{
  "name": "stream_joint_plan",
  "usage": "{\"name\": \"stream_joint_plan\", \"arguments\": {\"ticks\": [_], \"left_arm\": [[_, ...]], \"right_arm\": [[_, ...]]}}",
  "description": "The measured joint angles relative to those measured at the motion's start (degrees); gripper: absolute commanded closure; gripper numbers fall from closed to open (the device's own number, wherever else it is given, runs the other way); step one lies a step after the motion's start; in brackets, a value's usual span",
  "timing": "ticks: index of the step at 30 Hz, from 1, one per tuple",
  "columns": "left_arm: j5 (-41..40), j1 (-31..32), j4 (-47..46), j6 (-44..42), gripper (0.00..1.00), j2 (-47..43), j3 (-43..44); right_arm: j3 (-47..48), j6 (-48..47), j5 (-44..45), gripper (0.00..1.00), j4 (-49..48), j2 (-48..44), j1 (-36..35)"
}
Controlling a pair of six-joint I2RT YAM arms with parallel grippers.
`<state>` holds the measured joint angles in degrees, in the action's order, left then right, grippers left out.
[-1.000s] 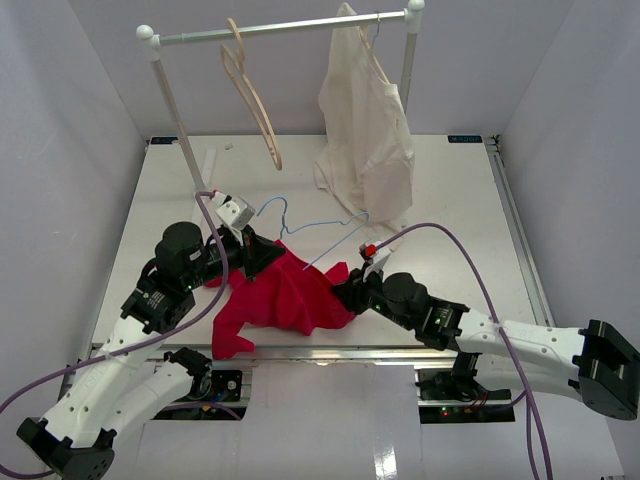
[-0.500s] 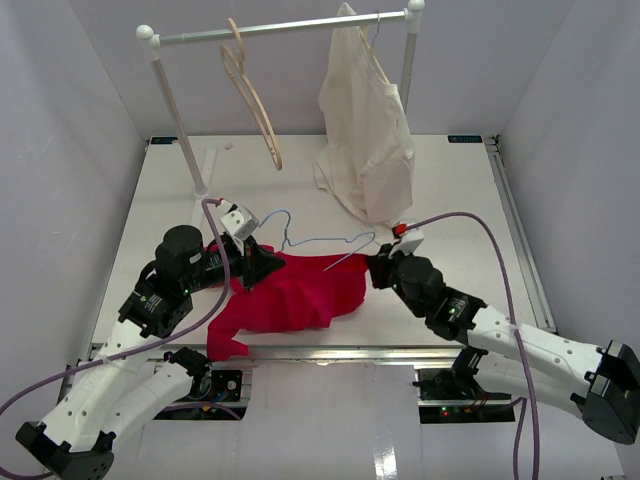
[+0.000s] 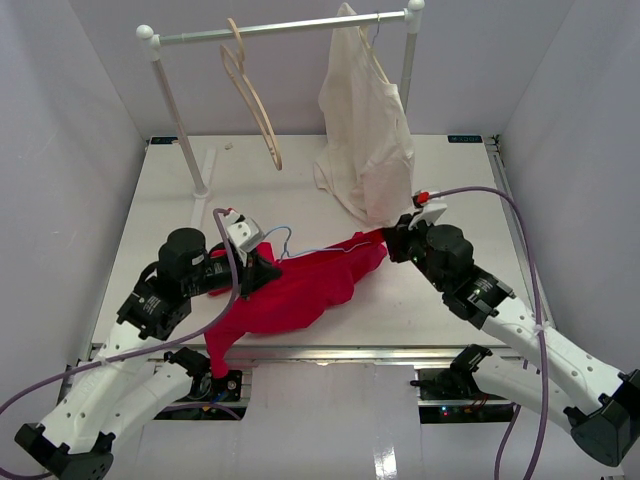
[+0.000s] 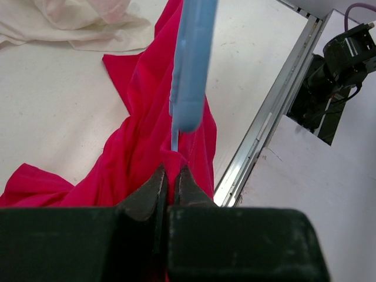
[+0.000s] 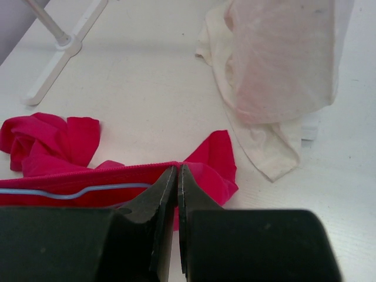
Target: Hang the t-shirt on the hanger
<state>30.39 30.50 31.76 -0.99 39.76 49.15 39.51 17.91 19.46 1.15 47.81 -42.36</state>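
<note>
The t-shirt lay stretched across the near middle of the desk, between the two arms. Its lower left corner hung over the near edge of the desk. The hanger lay along the top side of the shirt. Its hook stood free just behind the left hand, and part of its wire ran inside the red cloth.

The left hand was pressed together on a fold of the shirt. The wire went into the cloth just above the fingertips, but I could not tell if the wire itself was in the pinch. The right hand was pressed together as well and pinched the right edge of the shirt, so that the hem made a straight line to it.

A cream garment hung from the rail of a clothes rack. Its lower part lay on the desk just beside the right hand and the red corner. A wooden hanger hung from the same rail, more to the left, well apart from the shirt. The foot of the rack stood behind the left arm.

The desk was white and flat, with metal strips on its near and right edges. Pale walls closed it on the left, back and right. Open surface lay to the right of the right arm and between the rack foot and the cream garment.
</note>
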Motion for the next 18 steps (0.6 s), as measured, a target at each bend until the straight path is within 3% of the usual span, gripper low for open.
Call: {"name": "stream_joint_plan", "arguments": {"ticks": [6,11,13,16,18], "left_arm": [[1.5,0.0,-0.5,-0.1,1.00,5.2,0.1],[5.8,0.0,-2.1,1.0,1.00,8.6,0.1],[7.6,0.0,-2.7,1.1,1.00,8.8,0.1],[11.3,0.0,-4.0,1.2,1.00,8.8,0.0],[14.0,0.0,-5.1,1.5,1.00,8.9,-0.2]], "right_arm": [[9.4,-6.5,-14.3,0.92,7.0,4.8,0.2],[19.0,-11.2,-27.1,0.92,15.3,8.6,-3.7],[21.0,-13.0,-30.3,0.84,17.7,9.0,-5.5],[21.6,-15.4,-33.4,0.58,21.2,9.3,-7.8],[21.6,-17.7,-35.1,0.53,23.7,9.6,-8.8]]}}
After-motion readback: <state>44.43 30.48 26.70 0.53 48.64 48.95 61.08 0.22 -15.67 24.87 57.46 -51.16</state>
